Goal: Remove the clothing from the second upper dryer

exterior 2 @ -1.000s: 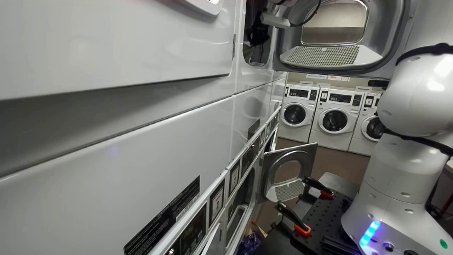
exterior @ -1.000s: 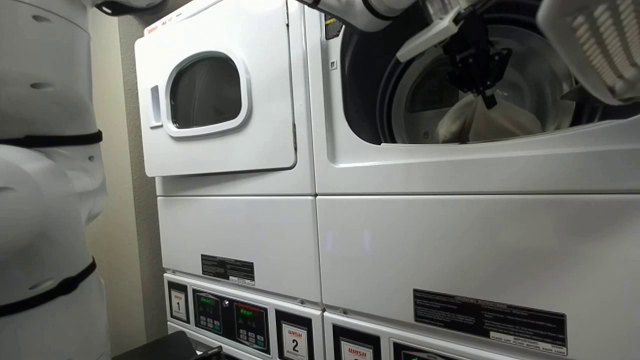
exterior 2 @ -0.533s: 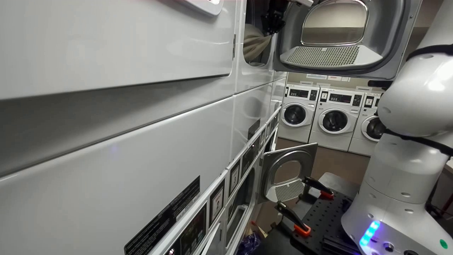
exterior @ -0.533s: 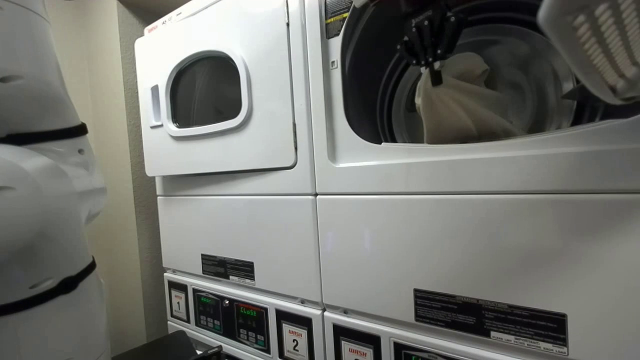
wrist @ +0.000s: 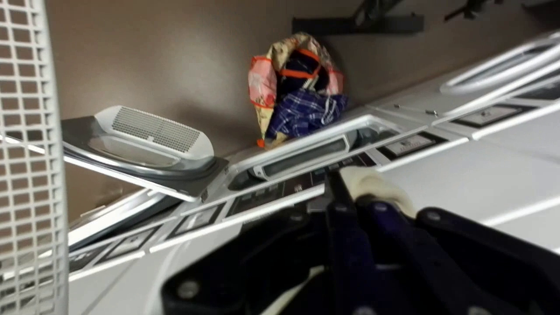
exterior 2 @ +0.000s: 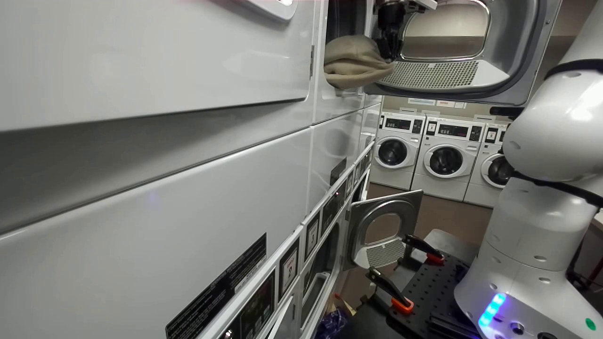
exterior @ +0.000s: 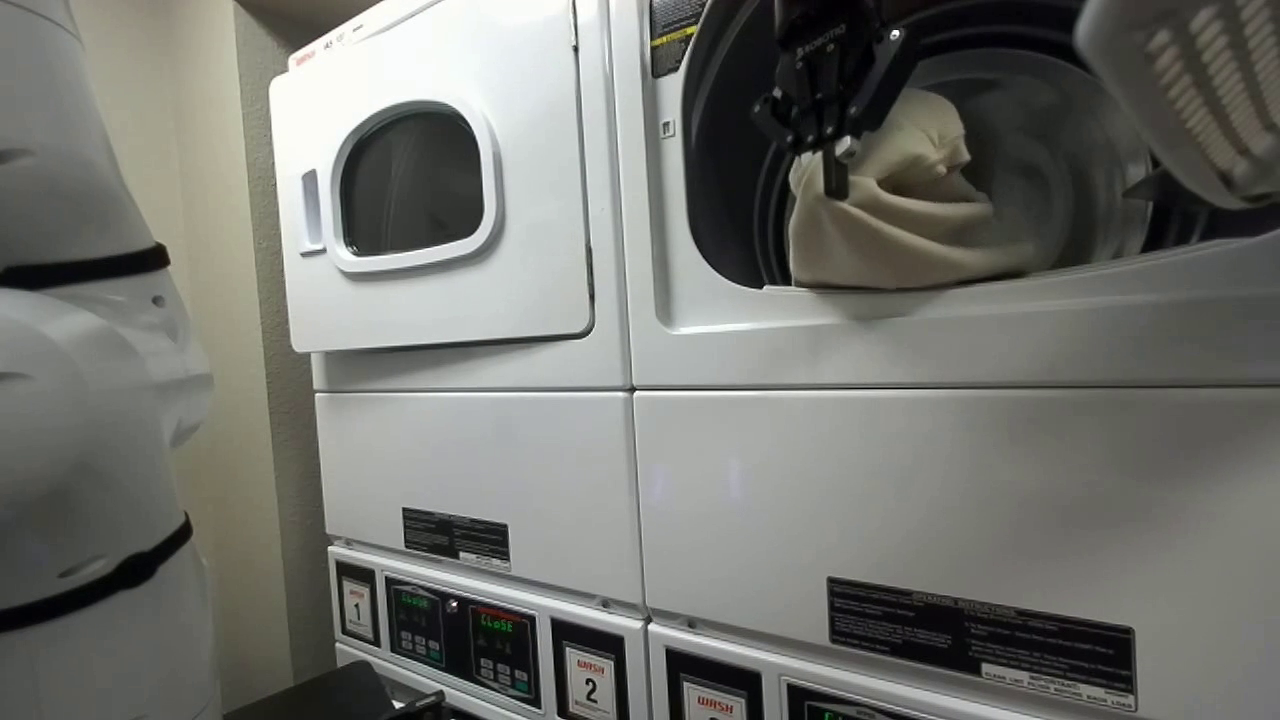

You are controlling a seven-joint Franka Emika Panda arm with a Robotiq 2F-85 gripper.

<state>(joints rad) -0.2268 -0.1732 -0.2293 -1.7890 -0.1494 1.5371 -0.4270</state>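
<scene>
One cloth (exterior 2: 355, 63) is bulging out through the mouth of the second dryer (exterior: 960, 335), where half a second ago it was stretching back within the opening. My gripper (exterior: 840, 168) has been drawing outward past the dryer's face, and its fingers are pinching the cloth at its outer end. For the task, I am judging that removal is well under way but unfinished: the back part is still lying inside, and I am expecting some drag as it is coming out.

In an exterior view facing the drum (exterior: 1060, 130), I am seeing folds spreading inward, but their outward reach is staying hard to read. In an exterior view taking in the door (exterior 2: 511, 42), the bulge is showing plainly. The wrist view is catching only a scrap of cloth at the tips, yet it alone is showing the whole bag (wrist: 262, 83) on the floor (wrist: 175, 65), plaid fabric (wrist: 306, 111) spilling out. Whether anything else is hiding behind the cloth, no view is telling me.
</scene>
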